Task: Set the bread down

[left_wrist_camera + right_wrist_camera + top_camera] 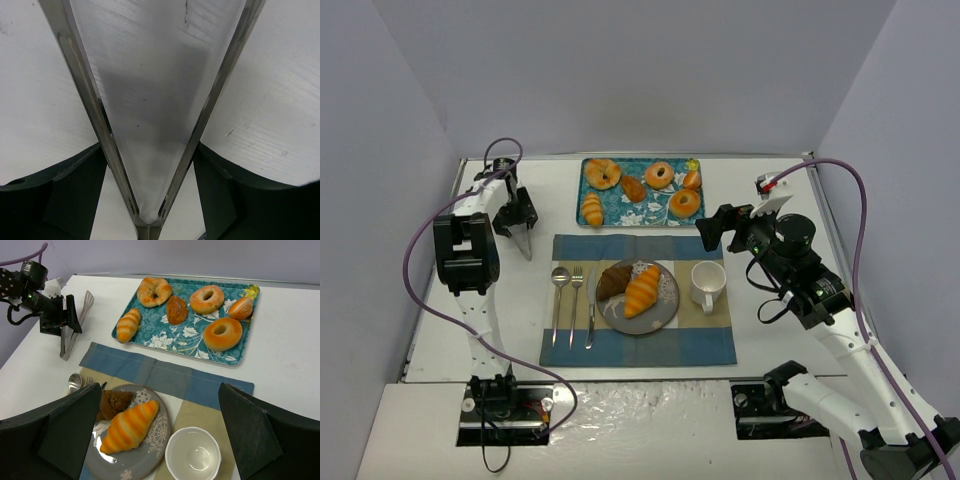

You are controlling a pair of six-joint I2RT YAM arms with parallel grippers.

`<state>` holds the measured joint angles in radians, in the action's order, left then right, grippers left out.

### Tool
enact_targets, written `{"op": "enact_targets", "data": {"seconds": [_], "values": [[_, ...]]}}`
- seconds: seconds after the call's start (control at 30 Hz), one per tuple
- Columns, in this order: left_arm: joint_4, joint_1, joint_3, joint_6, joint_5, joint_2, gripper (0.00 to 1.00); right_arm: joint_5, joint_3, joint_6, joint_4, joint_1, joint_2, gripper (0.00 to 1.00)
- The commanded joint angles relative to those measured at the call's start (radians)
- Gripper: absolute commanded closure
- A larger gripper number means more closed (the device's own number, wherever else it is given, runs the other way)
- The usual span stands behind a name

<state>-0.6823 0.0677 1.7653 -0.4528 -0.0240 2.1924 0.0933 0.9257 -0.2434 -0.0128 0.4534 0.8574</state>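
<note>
An orange-striped roll point(642, 290) point(131, 426) and a brown bread point(612, 280) point(114, 404) lie on the grey plate point(663, 312) point(156, 440). A teal tray point(640, 216) point(185, 335) at the back holds several more breads. My left gripper point(517, 215) point(148, 195) is shut on metal tongs point(525, 243) point(85, 90) over bare table left of the placemat; the tongs are spread open and empty. My right gripper point(720, 225) point(160, 440) is open and empty above the placemat's back right, near the cup.
A white cup point(707, 283) point(193, 453) stands right of the plate. A spoon point(559, 290), fork point(575, 290) and knife point(591, 300) lie left of it on the blue-and-tan placemat point(630, 345). Grey walls enclose the table.
</note>
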Motion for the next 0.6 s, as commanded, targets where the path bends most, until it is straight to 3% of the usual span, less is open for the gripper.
{"op": "enact_targets", "data": {"seconds": [0.0, 0.57], "values": [[-0.002, 0.004, 0.011, -0.021, -0.001, -0.036, 0.36, 0.0, 0.03, 0.012, 0.063, 0.007, -0.005, 0.0], [-0.09, 0.004, 0.107, -0.003, -0.017, -0.172, 0.26, 0.002, 0.03, 0.01, 0.063, 0.007, -0.008, 0.0]]}}
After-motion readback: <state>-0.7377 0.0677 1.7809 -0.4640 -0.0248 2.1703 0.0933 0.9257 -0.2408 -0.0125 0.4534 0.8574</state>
